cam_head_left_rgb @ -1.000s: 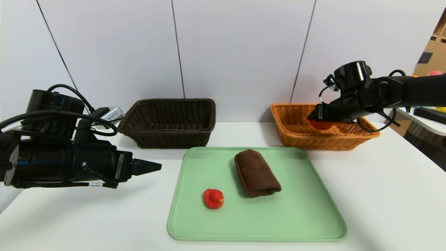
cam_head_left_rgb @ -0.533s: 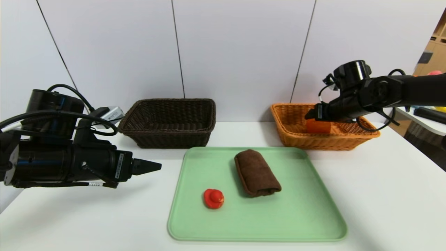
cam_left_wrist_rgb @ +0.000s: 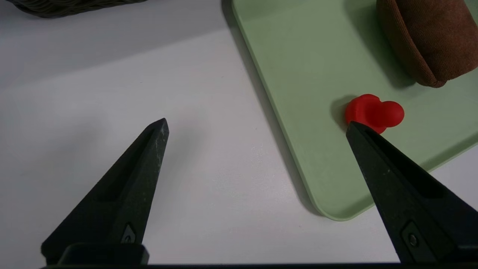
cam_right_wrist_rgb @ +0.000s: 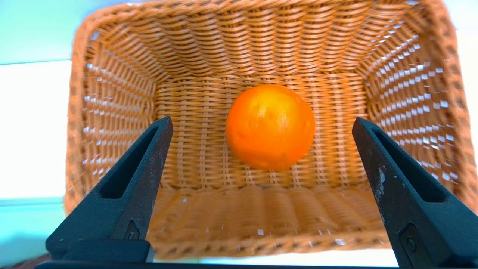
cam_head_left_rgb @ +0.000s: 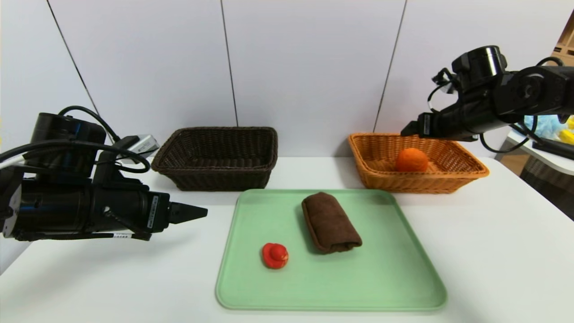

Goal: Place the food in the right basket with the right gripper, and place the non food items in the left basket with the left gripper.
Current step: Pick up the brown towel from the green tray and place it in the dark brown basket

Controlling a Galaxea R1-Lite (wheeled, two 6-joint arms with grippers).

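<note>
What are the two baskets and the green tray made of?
Orange-tan basket: woven wicker or a plastic look-alike, with strands crossing over and under and gaps in the walls. Dark brown basket: the same weave in a darker shade. Green tray: probably plastic, smooth and matte, one even colour with rounded moulded corners.

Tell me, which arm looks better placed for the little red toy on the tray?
Left. The left gripper hovers open beside the green tray, nearest the red toy. The right gripper is open above the orange basket.
</note>
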